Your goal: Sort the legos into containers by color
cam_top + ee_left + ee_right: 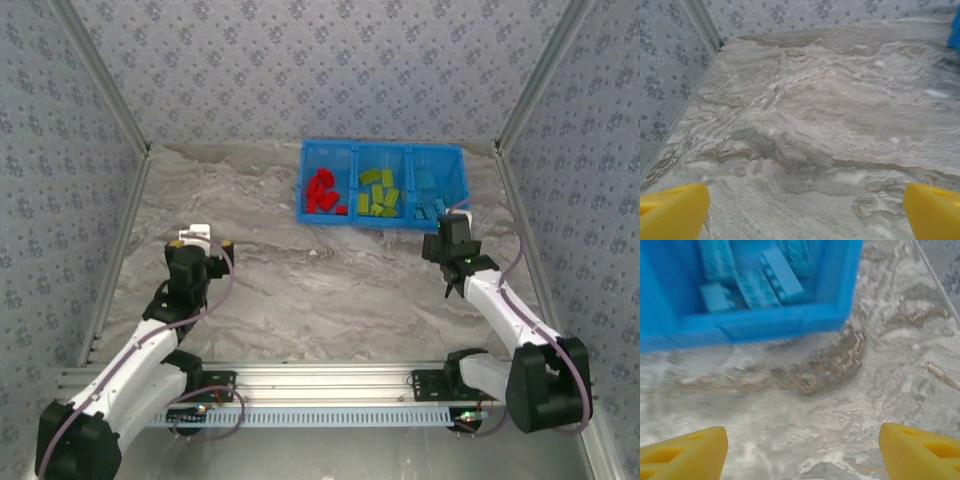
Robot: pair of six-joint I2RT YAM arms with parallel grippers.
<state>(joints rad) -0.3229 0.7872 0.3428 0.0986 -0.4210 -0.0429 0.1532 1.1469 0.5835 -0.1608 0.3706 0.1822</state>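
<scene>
The bright blue bin lies at the back right of the marble table. Red legos fill its left compartment, lime green legos the middle one, light blue legos the right one. My right gripper hovers just in front of the bin's right end, open and empty. In the right wrist view the light blue legos lie behind the bin's front wall, with yellow fingertips wide apart. My left gripper is open over bare table at the left, fingertips spread.
Patterned walls close off the table at the back and both sides. A metal rail runs along the near edge between the arm bases. A blue corner of the bin shows at the right edge of the left wrist view.
</scene>
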